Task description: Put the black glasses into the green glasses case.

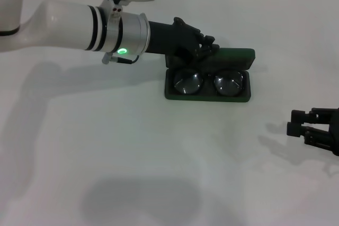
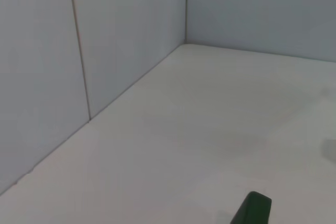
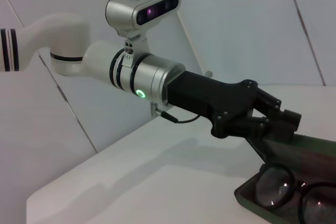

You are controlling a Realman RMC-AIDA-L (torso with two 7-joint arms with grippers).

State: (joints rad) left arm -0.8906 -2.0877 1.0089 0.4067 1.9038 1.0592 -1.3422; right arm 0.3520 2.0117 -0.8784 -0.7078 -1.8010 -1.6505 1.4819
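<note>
Black glasses (image 1: 207, 83) already sit lens-up in the open green case (image 1: 175, 92), mid-right of the head view. Left gripper (image 1: 207, 49) is at the lid, can't tell its jaws. The lid looks stiff and light; push its top edge. Right gripper (image 1: 297, 122) idles lower right, jaws apart.

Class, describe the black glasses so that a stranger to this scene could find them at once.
On the white table, find the open green glasses case beside the left gripper. The black glasses lie in its tray: the only thing with two round lenses.
</note>
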